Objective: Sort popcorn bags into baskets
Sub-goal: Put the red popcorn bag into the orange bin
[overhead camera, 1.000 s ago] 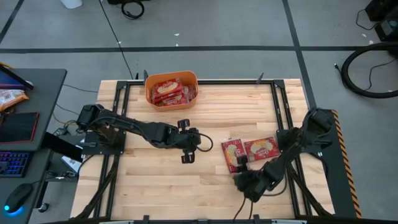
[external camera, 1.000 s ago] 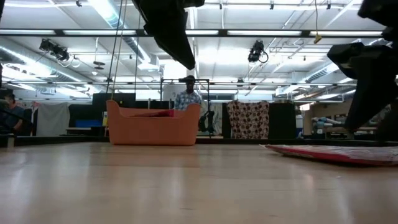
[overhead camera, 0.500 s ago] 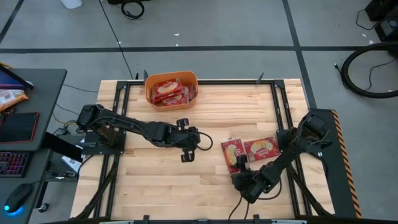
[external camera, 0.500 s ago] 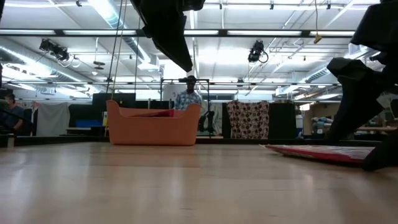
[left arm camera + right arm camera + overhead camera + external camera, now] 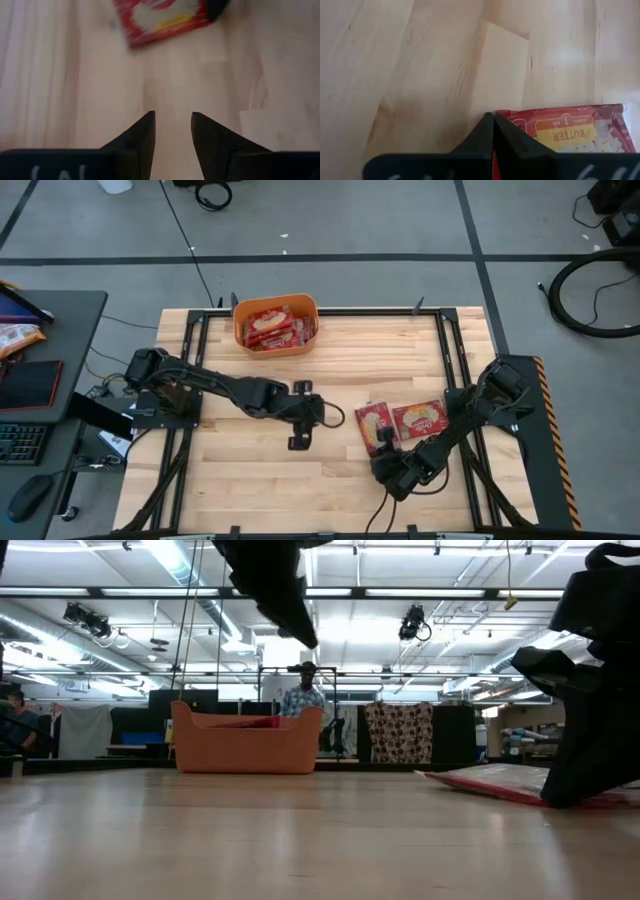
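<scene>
Two red popcorn bags lie flat on the wooden table at its right: one (image 5: pixel 373 423) next to another (image 5: pixel 420 418). The orange basket (image 5: pixel 237 328) stands at the far edge with several bags in it. My right gripper (image 5: pixel 386 448) is shut at the near end of the left bag (image 5: pixel 570 131). My left gripper (image 5: pixel 318 413) hovers open over bare wood at mid-table, pointing at that bag (image 5: pixel 160 15), nothing between its fingers (image 5: pixel 145 135). My right gripper is shut at a corner (image 5: pixel 501 118) of the bag's near end, coming down on it at a slant from the table's near side. A thin red strip shows between the shut fingers (image 5: pixel 480 135). The rest of the bag lies on the table (image 5: pixel 480 784).
Bare wood lies between the basket (image 5: pixel 245 745) and the bags. Black frame rails run along the table's left and right sides (image 5: pixel 448 350). A desk with a keyboard and an orange-and-white snack packet (image 5: pixel 15 335) stands left of the table. A person (image 5: pixel 302 695) stands far behind.
My right gripper has come down to the table and gone toward the near end of the left bag, where it now sits. My left gripper has drifted a little toward the near edge. The bags lie where they were.
</scene>
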Available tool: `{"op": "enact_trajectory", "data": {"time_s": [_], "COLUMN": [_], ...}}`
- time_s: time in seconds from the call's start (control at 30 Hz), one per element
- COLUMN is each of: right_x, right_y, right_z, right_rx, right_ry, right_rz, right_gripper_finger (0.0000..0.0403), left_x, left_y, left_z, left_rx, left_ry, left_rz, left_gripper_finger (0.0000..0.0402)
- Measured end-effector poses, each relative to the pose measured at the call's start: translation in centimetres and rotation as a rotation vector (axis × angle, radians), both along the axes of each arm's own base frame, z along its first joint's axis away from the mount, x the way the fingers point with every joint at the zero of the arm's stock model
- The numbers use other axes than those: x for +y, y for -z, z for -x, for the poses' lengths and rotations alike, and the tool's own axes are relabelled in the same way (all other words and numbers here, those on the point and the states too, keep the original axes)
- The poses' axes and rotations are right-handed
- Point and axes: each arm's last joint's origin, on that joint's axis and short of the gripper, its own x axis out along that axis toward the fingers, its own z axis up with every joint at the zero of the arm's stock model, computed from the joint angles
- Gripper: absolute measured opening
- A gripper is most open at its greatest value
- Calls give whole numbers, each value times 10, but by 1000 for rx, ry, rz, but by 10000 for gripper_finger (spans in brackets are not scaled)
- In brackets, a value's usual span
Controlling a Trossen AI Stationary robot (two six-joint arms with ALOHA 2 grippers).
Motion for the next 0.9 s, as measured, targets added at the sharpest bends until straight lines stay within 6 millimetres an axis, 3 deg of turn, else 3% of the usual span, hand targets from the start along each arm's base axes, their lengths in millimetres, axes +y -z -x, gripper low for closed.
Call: {"op": "enact_trajectory", "data": {"time_s": [0.2, 0.4, 0.67, 0.9], "right_x": [5, 3, -1, -2], "right_y": [-25, -53, -79, -98], "right_z": [-5, -2, -5, -8], "right_rx": [-46, -113, -178, -319], "right_ry": [-33, -34, -44, -41], "right_rz": [-67, -132, -288, -292], "right_gripper_finger": [7, 8, 5, 5], "left_x": [-31, -54, -58, -58], "left_y": [26, 64, 96, 105], "left_z": [-21, -44, -63, -71], "left_rx": [-75, -149, -217, -269], "left_ry": [225, 251, 204, 218], "left_rz": [-115, -283, -445, -403], "left_gripper_finger": [131, 149, 225, 232]}}
